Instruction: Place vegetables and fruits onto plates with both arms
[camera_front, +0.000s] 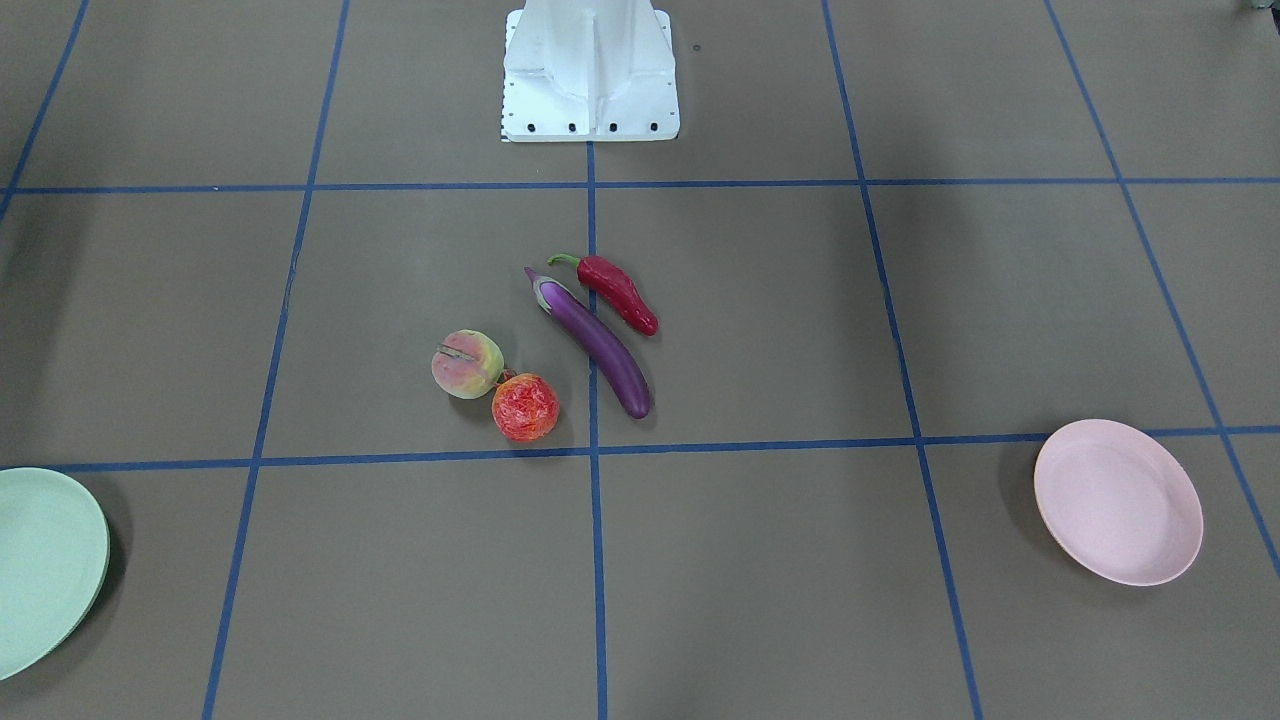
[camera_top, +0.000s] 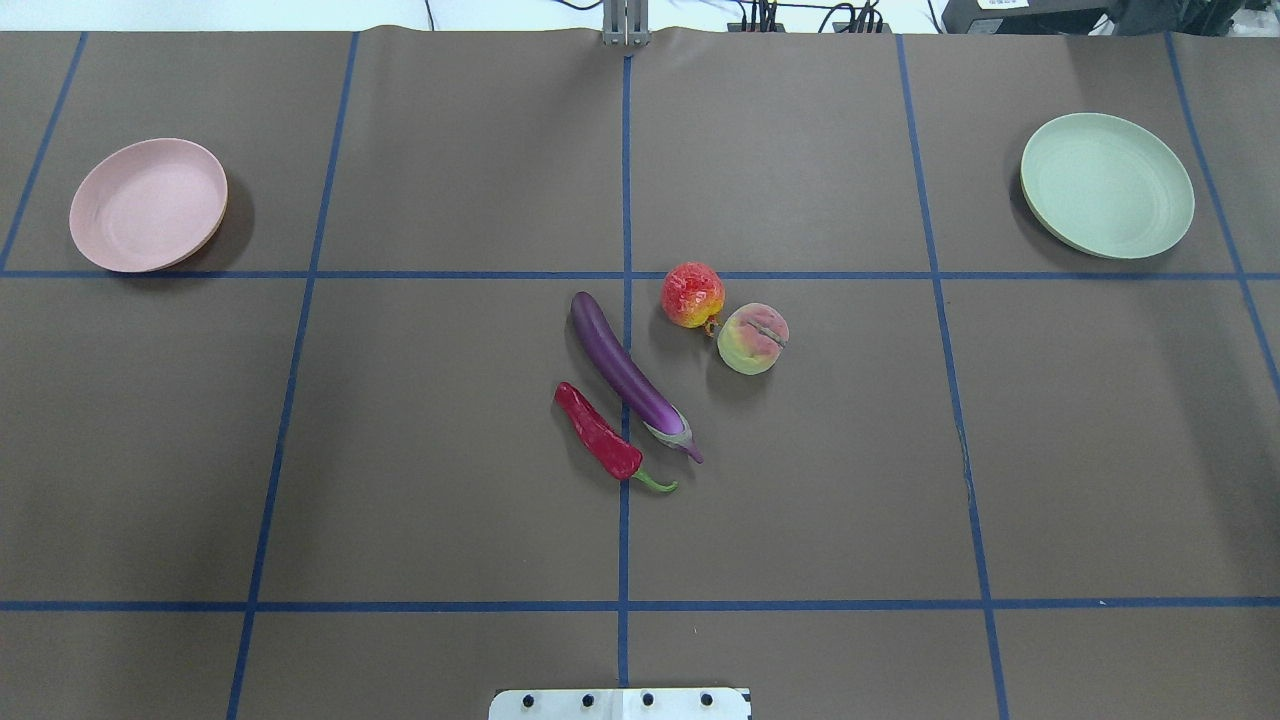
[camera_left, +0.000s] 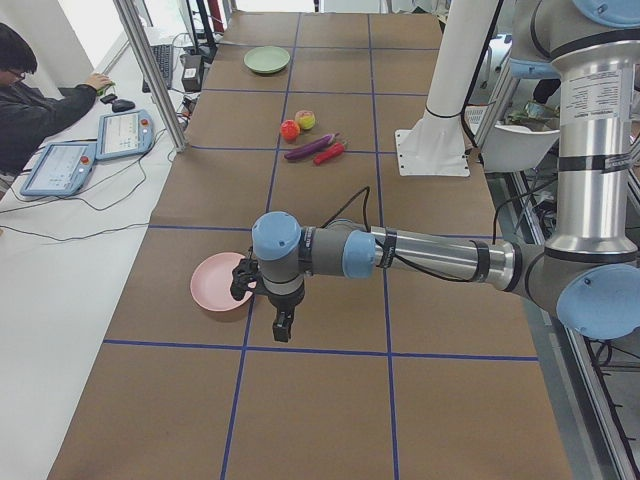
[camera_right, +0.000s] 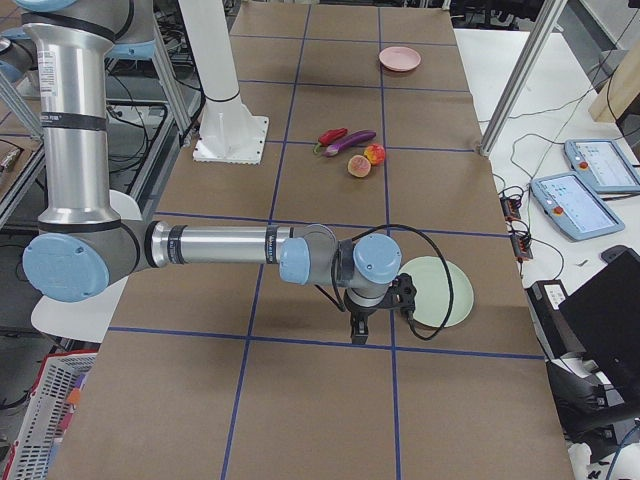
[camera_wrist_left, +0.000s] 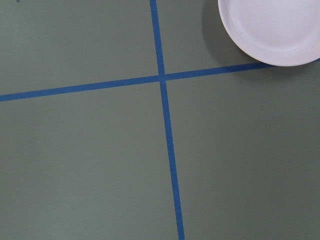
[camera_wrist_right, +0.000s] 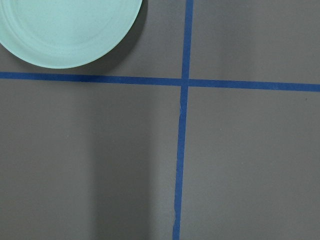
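The purple eggplant (camera_top: 625, 375) and red chili (camera_top: 598, 432) lie side by side at the table's middle. The peach (camera_top: 753, 338) and the red-orange fruit (camera_top: 692, 294) touch each other just beside them. The pink plate (camera_top: 148, 204) sits far left and the mint green plate (camera_top: 1107, 185) far right; both are empty. My left gripper (camera_left: 283, 325) hangs beside the pink plate (camera_left: 220, 283), and my right gripper (camera_right: 357, 330) hangs beside the green plate (camera_right: 430, 290). Both show only in the side views, so I cannot tell whether they are open or shut.
The white robot base (camera_front: 590, 75) stands at the table's near edge. Blue tape lines (camera_top: 625, 200) grid the brown table. An operator (camera_left: 40, 90) sits at a side bench with tablets (camera_left: 122, 133). Each wrist view shows only a plate's edge (camera_wrist_left: 272, 30) (camera_wrist_right: 70, 30) and tape.
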